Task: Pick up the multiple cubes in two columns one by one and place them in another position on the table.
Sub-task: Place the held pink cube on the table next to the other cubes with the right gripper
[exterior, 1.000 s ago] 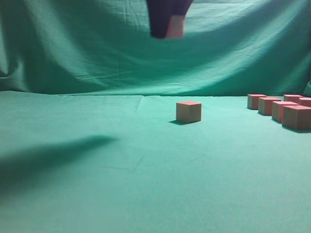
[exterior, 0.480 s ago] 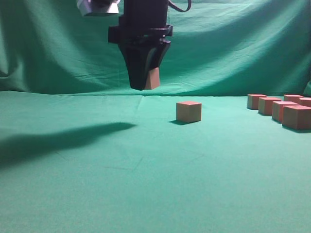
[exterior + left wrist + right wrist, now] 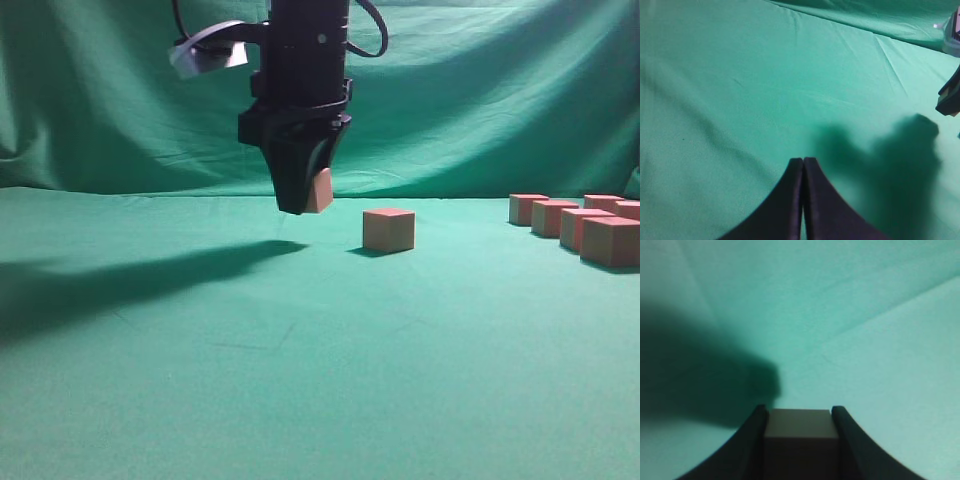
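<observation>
From the front, the right gripper (image 3: 303, 205) hangs just above the table (image 3: 300, 400), clamped on a cube (image 3: 321, 192), left of one lone cube (image 3: 388, 229); the remaining cubes (image 3: 580, 225) sit far right. The left gripper (image 3: 803, 165) shows its jaws pressed together, empty. The right wrist view shows the cube pinched between both fingers (image 3: 757, 432), so I'd say it's the placing step: lower to the cloth, then release.

Backdrop: draped green cloth (image 3: 500, 110), wrinkled, behind the work surface. Lighting uneven; upper corners darker.

Pinkish-red, tan-sided cubes (image 3: 388, 229) on green table (image 3: 300, 380).
</observation>
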Controlling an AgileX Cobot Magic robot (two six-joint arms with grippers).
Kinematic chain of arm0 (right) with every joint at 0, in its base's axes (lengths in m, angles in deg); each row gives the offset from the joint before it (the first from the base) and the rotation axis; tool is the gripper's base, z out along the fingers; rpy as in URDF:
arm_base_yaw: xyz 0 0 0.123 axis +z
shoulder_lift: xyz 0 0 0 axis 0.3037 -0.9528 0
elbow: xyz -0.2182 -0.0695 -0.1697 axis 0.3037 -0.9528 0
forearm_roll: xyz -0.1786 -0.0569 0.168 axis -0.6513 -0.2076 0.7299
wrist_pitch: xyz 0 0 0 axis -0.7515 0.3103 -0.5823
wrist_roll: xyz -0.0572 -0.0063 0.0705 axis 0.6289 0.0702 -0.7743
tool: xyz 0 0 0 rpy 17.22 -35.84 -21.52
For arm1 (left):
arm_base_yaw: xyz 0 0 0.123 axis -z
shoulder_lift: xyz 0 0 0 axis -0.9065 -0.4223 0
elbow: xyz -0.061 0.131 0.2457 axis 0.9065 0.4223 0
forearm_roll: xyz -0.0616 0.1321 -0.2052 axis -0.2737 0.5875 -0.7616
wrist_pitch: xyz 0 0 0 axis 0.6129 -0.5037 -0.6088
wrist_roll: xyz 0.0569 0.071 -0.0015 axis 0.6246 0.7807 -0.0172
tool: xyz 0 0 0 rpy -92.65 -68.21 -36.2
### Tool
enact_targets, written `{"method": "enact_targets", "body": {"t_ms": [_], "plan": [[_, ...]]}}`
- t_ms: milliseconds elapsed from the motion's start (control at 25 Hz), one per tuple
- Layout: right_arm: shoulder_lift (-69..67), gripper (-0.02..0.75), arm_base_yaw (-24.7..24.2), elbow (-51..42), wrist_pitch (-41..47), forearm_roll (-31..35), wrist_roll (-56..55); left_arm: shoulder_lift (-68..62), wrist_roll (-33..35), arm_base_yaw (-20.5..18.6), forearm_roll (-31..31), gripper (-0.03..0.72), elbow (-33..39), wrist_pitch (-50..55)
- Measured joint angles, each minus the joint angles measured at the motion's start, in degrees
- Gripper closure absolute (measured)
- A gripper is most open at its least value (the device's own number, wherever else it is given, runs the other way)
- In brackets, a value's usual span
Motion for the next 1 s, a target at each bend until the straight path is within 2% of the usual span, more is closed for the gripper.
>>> {"method": "enact_targets", "body": {"t_ms": [360, 600, 1000], "plan": [[-0.26, 0.467, -3.16, 0.13, -1.51, 0.64, 3.8, 0.0, 0.0, 0.0, 0.0, 0.688, 0.0, 0.0], [-1.83, 0.467, -3.9, 0.13, -1.59, 5.28, 6.81, 0.0, 0.0, 0.0, 0.0, 0.688, 0.0, 0.0], [-3.04, 0.467, -3.99, 0.25, -1.59, 5.84, 8.63, 0.0, 0.0, 0.0, 0.0, 0.688, 0.0, 0.0]]}}
